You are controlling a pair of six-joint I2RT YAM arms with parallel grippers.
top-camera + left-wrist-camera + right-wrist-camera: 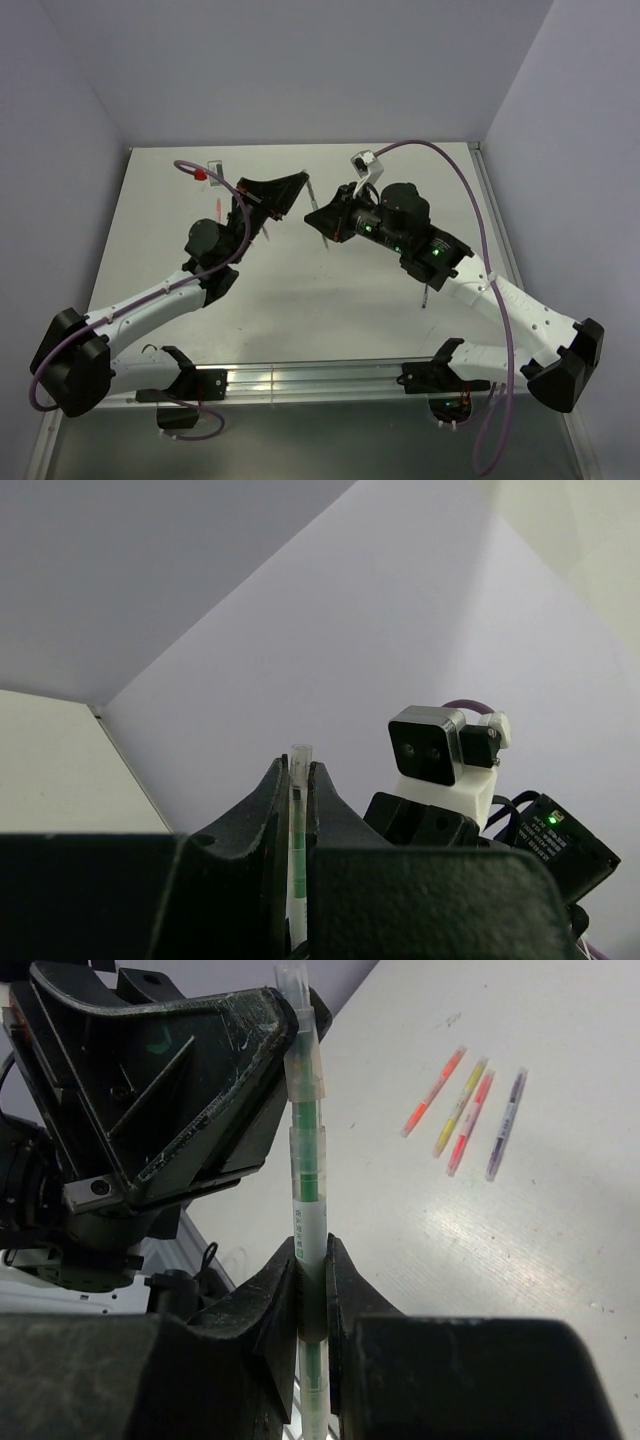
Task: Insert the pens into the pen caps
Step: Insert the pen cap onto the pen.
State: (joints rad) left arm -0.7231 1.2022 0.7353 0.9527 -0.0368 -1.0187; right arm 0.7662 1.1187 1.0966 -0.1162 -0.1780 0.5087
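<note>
The right claw point(312, 1260) is clenched on the lower barrel of the green-clear pen point(308, 1160), its dark, scuffed fingers pressed to either side. From there the pen's long axis runs straight up the right wrist view, leaning a little left at the top. Its upper end is grasped by the left claw point(298, 780), whose jaws are clenched on it too, with a pale tip poking out above them. In the top view the pen is a thin line between the two claws, held above the bench point(520, 1220) and running roughly far to near.

The pen is a slim tube of translucent plastic with a green core and faint seams ringing its upper half. Whether that end is a seated cap cannot be told.

Well apart on the smooth, pale, glossy bench lie an orange pen point(433, 1091), a yellow pen point(460, 1107), a red-pink pen point(470, 1122) and a purple pen point(505, 1110), side by side and roughly parallel. Nothing lies between them and the claws.
</note>
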